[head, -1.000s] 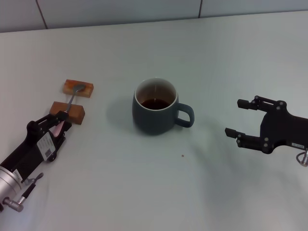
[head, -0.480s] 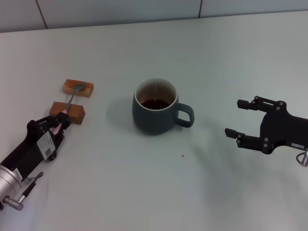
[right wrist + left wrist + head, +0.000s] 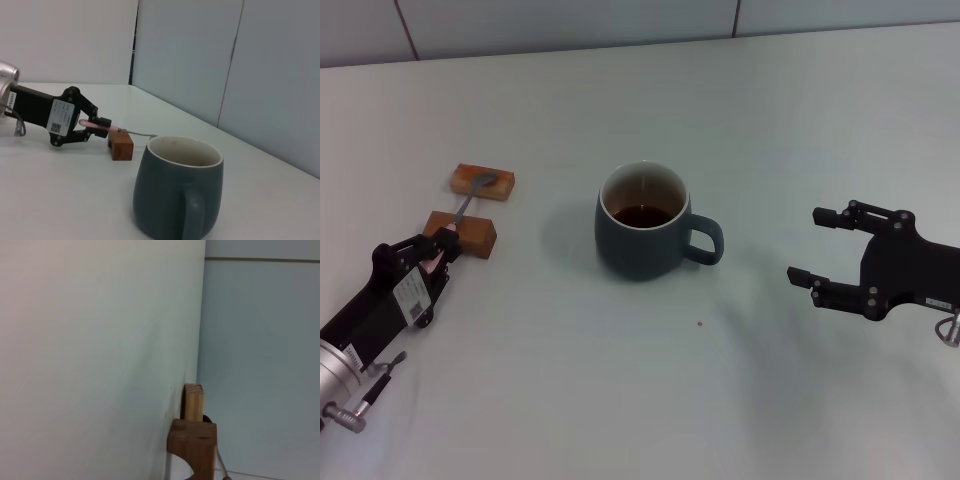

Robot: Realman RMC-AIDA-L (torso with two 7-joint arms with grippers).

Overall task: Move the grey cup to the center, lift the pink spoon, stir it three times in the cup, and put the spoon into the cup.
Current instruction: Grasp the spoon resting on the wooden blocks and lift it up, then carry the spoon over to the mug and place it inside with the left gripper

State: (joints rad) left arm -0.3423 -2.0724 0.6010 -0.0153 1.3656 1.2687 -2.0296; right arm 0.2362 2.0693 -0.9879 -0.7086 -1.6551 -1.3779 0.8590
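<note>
The left gripper (image 3: 438, 246) is low over the desk (image 3: 620, 400) near its left edge. Its fingers (image 3: 102, 121) are closed tight on the pink end of the pink spoon (image 3: 468, 208). The spoon lies across two brown blocks. Its handle rests on the near block (image 3: 463, 233), right at the gripper's tips. Its silver bowl sits on the far block (image 3: 482, 182), a bit closer to the back edge of the desk.

The grey cup (image 3: 644, 222) stands upright in the middle of the desk, well apart from the spoon. It has dark brown drink inside, and its handle points toward the right edge.

The right gripper (image 3: 820, 250) hangs near the right edge, with its fingers spread wide and nothing in them. It faces the cup's handle but does not touch it.
</note>
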